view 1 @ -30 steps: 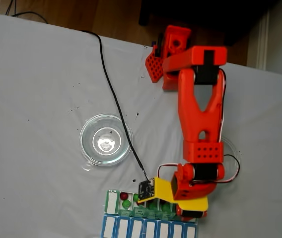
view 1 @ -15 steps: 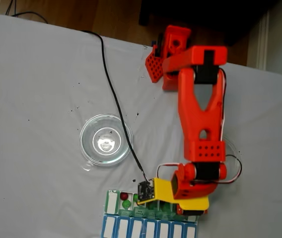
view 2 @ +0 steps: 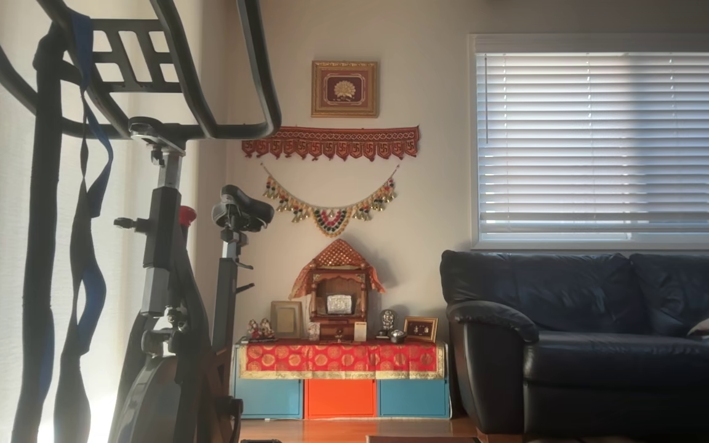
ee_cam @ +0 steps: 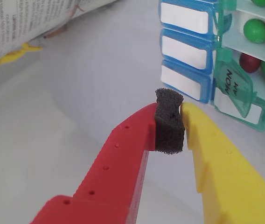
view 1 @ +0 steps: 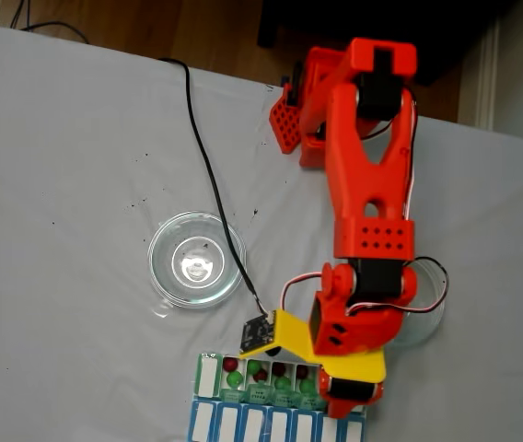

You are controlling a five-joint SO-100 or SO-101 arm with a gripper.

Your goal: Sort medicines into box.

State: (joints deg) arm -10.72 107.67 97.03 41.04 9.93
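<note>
Over the box, wrist view: gripper hangs just short of the near end of the green box, off to the side of it, above white cloth.
fingers: red finger and yellow finger pressed together on the black foam pad; clenched, nothing between them that I can see.
box contents: green pill and dark red pill sit in open compartments; MON lid stands open.
blue row: touching the box, white lids closed.
Fixed view, change: compared with a second ago my arm has shifted only slightly and is still at the near end of the box; compartments it was covering now show pills.
meaning: my read is I'm at the open MON lid, next move is to press against it.
empty bowl: well apart from the box, nothing in it.
Other view: room only, sofa and exercise bike; no use for the task.
</note>
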